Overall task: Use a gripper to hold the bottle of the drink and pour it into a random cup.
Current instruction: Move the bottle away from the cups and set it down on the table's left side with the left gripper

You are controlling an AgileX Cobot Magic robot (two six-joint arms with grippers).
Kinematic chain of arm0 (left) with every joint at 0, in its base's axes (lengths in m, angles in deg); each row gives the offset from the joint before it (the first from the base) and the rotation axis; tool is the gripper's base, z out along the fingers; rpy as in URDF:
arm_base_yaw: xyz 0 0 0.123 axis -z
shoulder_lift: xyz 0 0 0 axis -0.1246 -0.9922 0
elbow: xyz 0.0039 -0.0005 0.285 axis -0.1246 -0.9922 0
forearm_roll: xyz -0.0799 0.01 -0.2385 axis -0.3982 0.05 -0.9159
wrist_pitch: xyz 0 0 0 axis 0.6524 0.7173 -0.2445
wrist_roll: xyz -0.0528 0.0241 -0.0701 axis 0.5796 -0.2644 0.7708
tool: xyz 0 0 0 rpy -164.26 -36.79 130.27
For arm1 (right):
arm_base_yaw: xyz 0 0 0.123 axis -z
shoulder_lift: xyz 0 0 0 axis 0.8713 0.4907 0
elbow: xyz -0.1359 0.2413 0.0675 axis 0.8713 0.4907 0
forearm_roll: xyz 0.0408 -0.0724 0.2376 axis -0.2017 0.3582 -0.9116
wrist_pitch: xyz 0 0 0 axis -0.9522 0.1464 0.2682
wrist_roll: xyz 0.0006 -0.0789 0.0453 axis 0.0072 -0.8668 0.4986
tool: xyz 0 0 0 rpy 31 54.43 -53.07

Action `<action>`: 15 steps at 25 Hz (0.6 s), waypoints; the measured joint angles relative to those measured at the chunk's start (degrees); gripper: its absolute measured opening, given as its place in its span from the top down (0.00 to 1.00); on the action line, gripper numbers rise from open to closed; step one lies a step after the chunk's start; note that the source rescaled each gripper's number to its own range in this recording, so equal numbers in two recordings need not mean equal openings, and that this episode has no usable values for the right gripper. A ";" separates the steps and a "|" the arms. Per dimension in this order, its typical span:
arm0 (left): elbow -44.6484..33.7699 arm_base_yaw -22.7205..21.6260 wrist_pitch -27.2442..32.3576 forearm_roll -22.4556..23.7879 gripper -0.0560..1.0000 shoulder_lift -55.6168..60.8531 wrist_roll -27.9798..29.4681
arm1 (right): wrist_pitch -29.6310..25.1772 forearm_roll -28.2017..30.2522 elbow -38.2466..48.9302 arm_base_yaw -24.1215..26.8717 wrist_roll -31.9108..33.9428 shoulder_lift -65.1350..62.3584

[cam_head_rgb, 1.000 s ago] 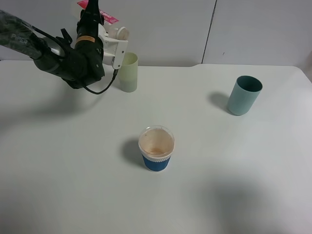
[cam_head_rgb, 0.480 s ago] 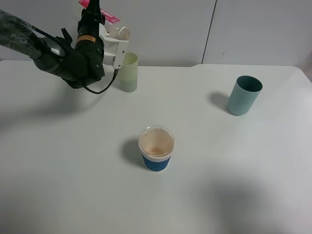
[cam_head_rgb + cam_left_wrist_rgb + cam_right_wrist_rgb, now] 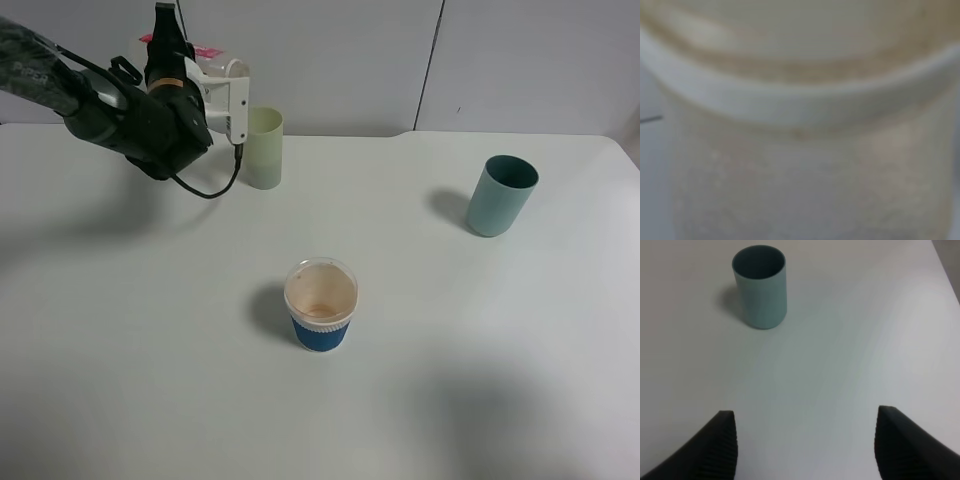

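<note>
i have the left gripper [image 3: 200,72] up above the far edge of the table [image 3: 450,380], left of its middle, and the bottle [image 3: 222,68] is in its grasp. i can't make out the fingers themselves. the left wrist view is filled by a blurred close-up of the bottle [image 3: 800,165], its pale ring across the top, so i judge the fingers closed on it from the way it hangs clear of the table.

what matters now is where the mouth lies relative to the cup [image 3: 263,147]. the bottle's long axis runs nearly level, with its wide neck pointing toward the right edge. the pale yellow-green cup stands upright at the far edge, just beside the gripper on that same side and lower down. the neck seems to sit above the rim and a little short of it, so i reckon the mouth has to come over the opening and dip before anything lands inside.

the right gripper [image 3: 805,445] is spread wide with nothing between its tips, facing the teal cup [image 3: 760,286] near the far right corner. it's well apart from the bottle, so the left arm is the one to pour.

count: one bottle, three cups. the cups are the yellow-green one, the teal one [image 3: 501,195], and a blue-sleeved cup [image 3: 320,305] near the table's middle.
</note>
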 joint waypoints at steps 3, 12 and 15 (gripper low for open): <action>0.04 0.05 1.78 -4.02 0.94 1.23 1.38 | 0.00 0.00 0.00 0.00 0.00 0.00; 0.04 0.09 11.80 -21.03 0.94 7.36 2.51 | 0.00 0.00 0.00 0.00 0.00 0.00; 0.04 0.09 16.92 -26.34 0.94 10.21 2.51 | 0.00 0.00 0.00 0.00 0.00 0.00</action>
